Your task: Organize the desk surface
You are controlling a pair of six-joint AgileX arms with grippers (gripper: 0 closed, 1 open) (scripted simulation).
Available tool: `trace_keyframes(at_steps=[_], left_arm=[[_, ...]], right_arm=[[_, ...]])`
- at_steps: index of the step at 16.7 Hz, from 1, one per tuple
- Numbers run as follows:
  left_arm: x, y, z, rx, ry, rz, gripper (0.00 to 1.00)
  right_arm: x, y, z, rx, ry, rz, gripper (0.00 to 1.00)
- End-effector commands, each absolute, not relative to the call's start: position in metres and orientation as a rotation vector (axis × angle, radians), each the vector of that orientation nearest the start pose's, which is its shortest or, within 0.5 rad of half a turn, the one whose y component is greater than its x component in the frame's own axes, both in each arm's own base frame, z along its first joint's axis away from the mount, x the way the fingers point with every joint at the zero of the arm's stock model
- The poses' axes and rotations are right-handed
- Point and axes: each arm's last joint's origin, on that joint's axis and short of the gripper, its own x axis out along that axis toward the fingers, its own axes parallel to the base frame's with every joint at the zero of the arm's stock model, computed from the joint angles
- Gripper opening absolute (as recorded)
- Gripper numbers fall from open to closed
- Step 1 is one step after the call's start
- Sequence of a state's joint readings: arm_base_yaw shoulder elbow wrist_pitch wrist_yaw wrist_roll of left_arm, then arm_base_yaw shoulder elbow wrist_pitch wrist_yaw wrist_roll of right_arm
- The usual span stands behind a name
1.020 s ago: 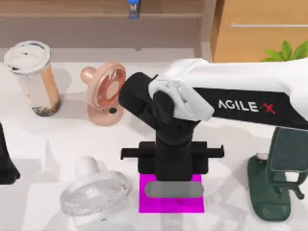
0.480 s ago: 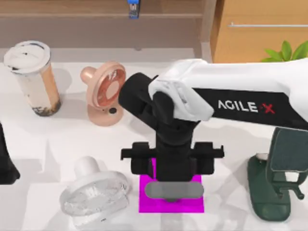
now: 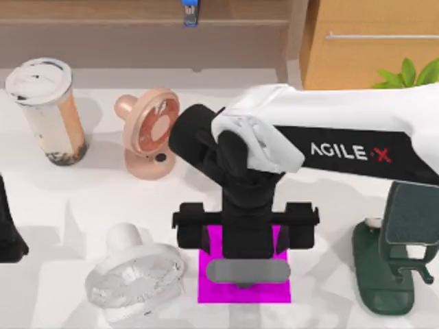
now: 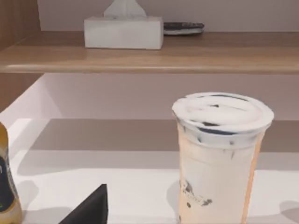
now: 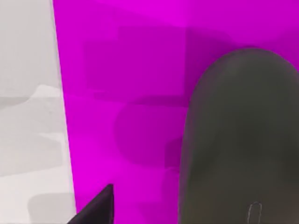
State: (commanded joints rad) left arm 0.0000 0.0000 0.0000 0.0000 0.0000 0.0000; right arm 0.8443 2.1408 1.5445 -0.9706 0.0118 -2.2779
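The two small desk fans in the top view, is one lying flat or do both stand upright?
The clear white fan near the table's front left stands upright, its grille facing the front. The pink fan behind it stands upright on its round base, beside the milk tea cup.

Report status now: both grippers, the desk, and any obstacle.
Right gripper over the magenta mat, above a grey object. Left arm parked at left. Desk surface crowded: cup, two fans.

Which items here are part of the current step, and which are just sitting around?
In play:
- right gripper, over the mat
- grey mouse, lying on the mat
- magenta mat
- desk surface

Lying about:
- milk tea cup
- pink fan
- clear fan
- green stand
- tissue box on the shelf
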Motion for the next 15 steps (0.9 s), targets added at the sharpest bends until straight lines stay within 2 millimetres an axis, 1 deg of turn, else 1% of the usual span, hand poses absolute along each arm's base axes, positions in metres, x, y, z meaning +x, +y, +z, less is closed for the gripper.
trace_keyframes(at_steps=[2, 3, 5, 7, 9, 11, 13, 15], left_arm=[[0.106, -0.001, 0.160, 0.000, 0.000, 0.000, 1.00], [0.106, -0.001, 0.160, 0.000, 0.000, 0.000, 1.00], [0.106, -0.001, 0.160, 0.000, 0.000, 0.000, 1.00], [0.106, -0.001, 0.160, 0.000, 0.000, 0.000, 1.00], [0.106, -0.001, 0.160, 0.000, 0.000, 0.000, 1.00], [0.106, -0.001, 0.160, 0.000, 0.000, 0.000, 1.00], [0.106, -0.001, 0.160, 0.000, 0.000, 0.000, 1.00], [0.106, -0.001, 0.160, 0.000, 0.000, 0.000, 1.00]], right_arm=[[0.267, 0.305, 0.135, -2.227, 0.017, 2.206, 1.00], [0.270, 0.303, 0.140, -2.225, 0.026, 2.181, 1.00], [0.284, 0.296, 0.158, -2.205, 0.088, 2.076, 1.00], [0.306, 0.279, 0.184, -2.149, 0.200, 1.918, 1.00], [0.330, 0.254, 0.213, -2.049, 0.344, 1.731, 1.00], [0.353, 0.219, 0.239, -1.905, 0.505, 1.535, 1.00], [0.372, 0.178, 0.258, -1.722, 0.676, 1.341, 1.00], [0.389, 0.133, 0.269, -1.508, 0.849, 1.151, 1.00]])
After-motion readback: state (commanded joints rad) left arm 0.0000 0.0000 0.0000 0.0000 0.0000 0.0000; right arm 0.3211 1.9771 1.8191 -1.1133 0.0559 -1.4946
